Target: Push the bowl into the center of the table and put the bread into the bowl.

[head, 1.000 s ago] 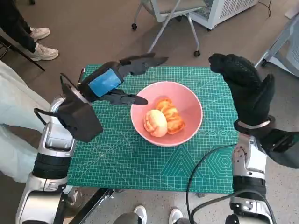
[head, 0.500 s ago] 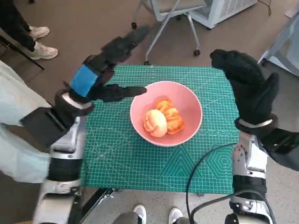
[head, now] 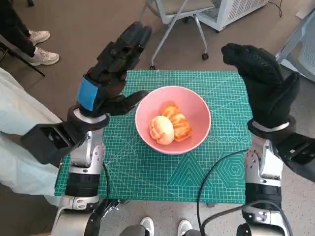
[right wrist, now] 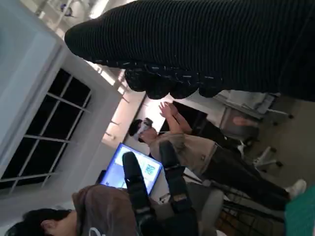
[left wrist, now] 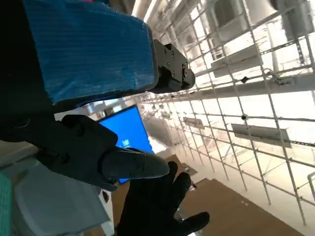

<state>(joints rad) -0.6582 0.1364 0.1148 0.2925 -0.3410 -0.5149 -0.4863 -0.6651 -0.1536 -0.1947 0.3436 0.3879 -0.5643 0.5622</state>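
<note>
pink bowl point(head: 197, 105) upright (mid-table), bread point(head: 170, 127) inside

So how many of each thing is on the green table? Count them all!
Pink bowl: 1
Bread pieces in the bowl: 2, a pale one and an orange-brown one
Green cutting mat: 1
Total: 4

Beyond my table, a green cutting mat point(head: 147, 172) covered its top; a wheeled chair point(head: 174, 14) and someone's white sneakers point(head: 42, 46) stood on the floor.
</note>
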